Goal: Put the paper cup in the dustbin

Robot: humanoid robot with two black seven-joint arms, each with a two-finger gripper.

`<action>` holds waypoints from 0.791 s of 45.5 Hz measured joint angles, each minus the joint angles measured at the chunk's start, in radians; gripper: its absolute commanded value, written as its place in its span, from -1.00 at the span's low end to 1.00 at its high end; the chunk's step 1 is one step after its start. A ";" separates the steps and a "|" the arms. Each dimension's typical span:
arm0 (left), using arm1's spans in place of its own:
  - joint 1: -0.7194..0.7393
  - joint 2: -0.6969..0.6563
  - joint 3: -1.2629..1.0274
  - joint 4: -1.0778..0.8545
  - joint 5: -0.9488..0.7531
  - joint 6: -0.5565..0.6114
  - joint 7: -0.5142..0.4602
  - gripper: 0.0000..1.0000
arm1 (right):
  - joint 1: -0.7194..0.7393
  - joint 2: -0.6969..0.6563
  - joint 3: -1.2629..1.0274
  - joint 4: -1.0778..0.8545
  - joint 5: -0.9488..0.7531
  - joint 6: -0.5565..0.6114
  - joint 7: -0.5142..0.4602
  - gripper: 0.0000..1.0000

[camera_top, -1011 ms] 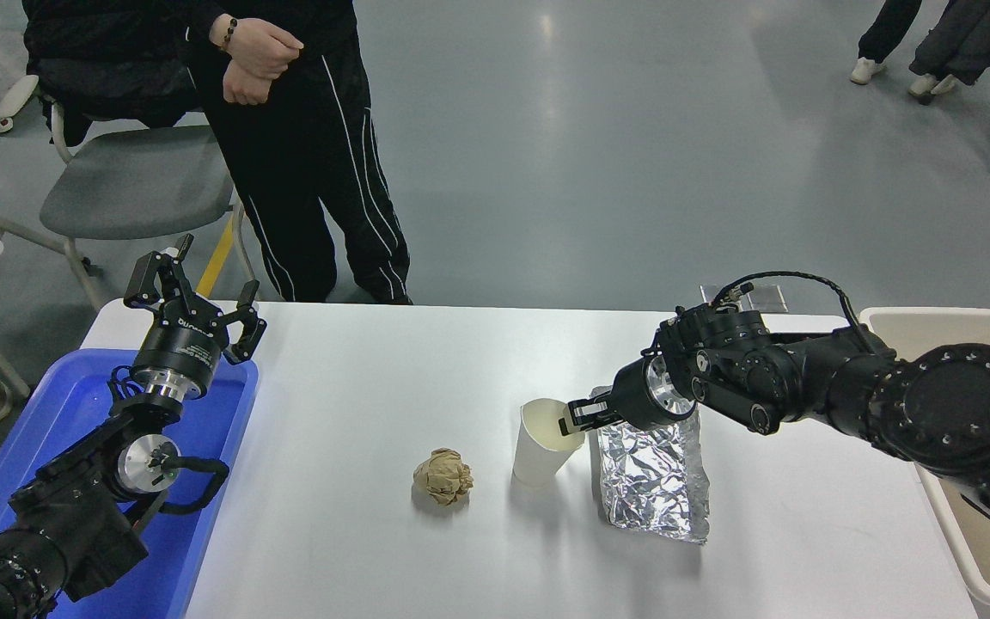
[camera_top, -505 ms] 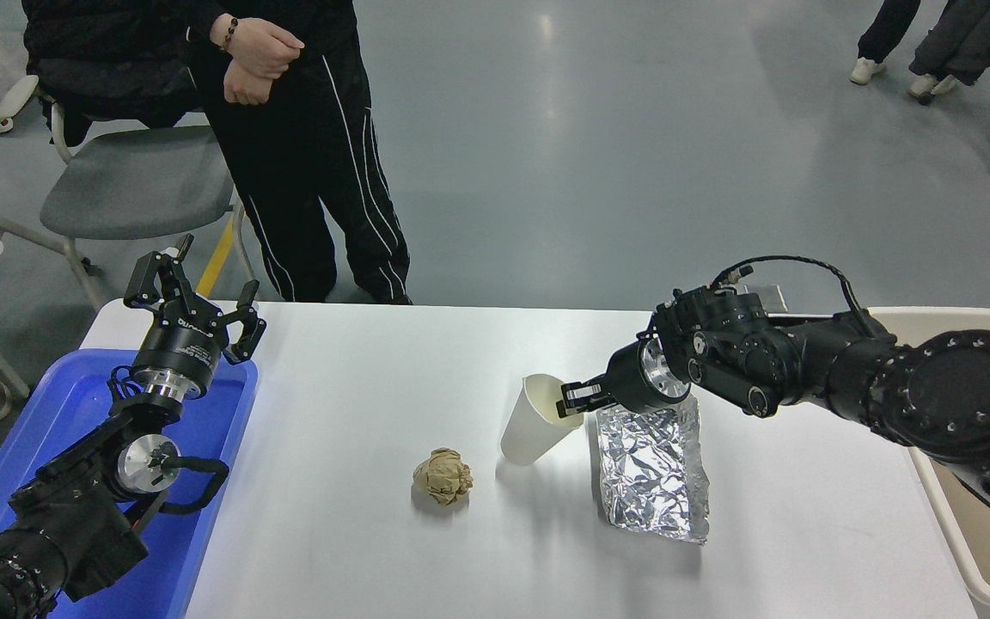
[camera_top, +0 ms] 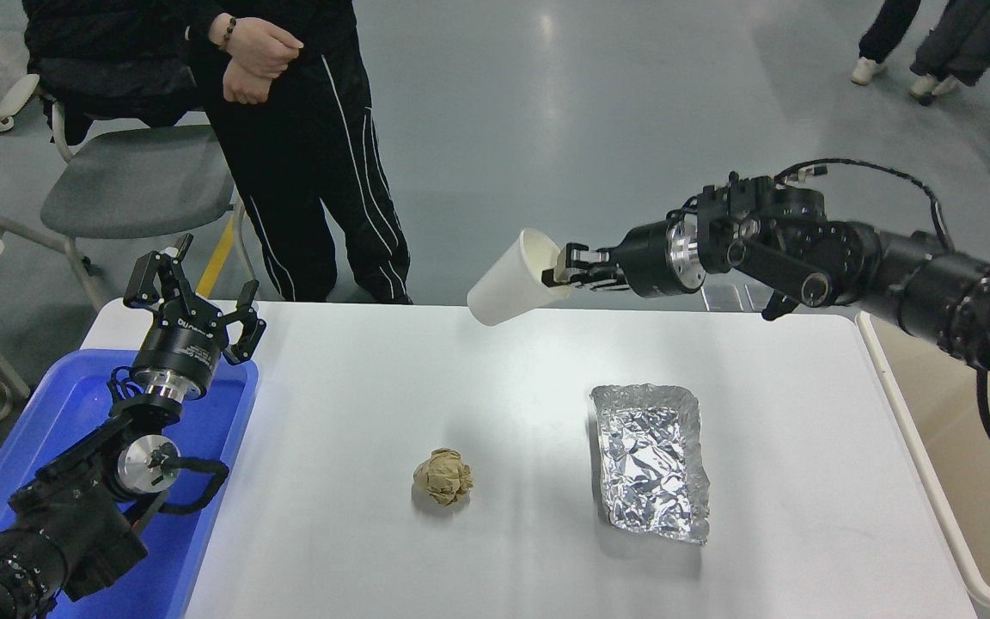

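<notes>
My right pincer [camera_top: 557, 268] is clamped on the paper cup's [camera_top: 508, 279] rim, holding it tilted high above the worktop [camera_top: 504, 387]. I judge I should swing right smoothly to the dustbin [camera_top: 912, 430] before releasing. A second ago the cup stood beside the foil tray [camera_top: 651, 460]. My left pincer [camera_top: 194, 288] is parked, spread apart.

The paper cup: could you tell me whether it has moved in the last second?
Yes. The cup, in the right gripper, has risen from beside the foil tray.
</notes>
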 measured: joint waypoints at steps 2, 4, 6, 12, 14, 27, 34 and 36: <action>0.000 0.000 0.000 0.000 0.000 0.000 0.000 1.00 | 0.001 -0.010 0.009 0.002 0.020 0.001 -0.001 -1.00; 0.000 0.000 0.000 0.000 0.000 0.000 0.000 1.00 | 0.001 -0.022 0.020 0.003 0.045 0.002 -0.002 -1.00; 0.000 0.000 0.000 0.000 0.000 0.000 0.000 1.00 | 0.002 -0.036 0.029 0.003 0.069 0.002 -0.003 -1.00; 0.000 0.000 0.000 0.000 0.000 0.000 0.000 1.00 | -0.010 -0.065 0.055 -0.014 0.140 -0.002 -0.005 -1.00; 0.000 0.000 0.000 0.000 0.000 0.000 0.000 1.00 | -0.019 -0.075 0.067 -0.040 0.165 -0.004 -0.005 -1.00; 0.000 0.000 0.000 0.000 0.000 0.000 0.000 1.00 | -0.126 -0.104 0.158 -0.274 0.275 -0.008 -0.009 -1.00; 0.000 0.000 0.000 0.000 0.000 0.000 0.000 1.00 | -0.191 -0.112 0.202 -0.439 0.299 -0.008 -0.017 -1.00; 0.000 0.000 0.000 0.000 0.000 0.000 0.000 1.00 | -0.207 -0.114 0.212 -0.479 0.303 -0.008 -0.024 -1.00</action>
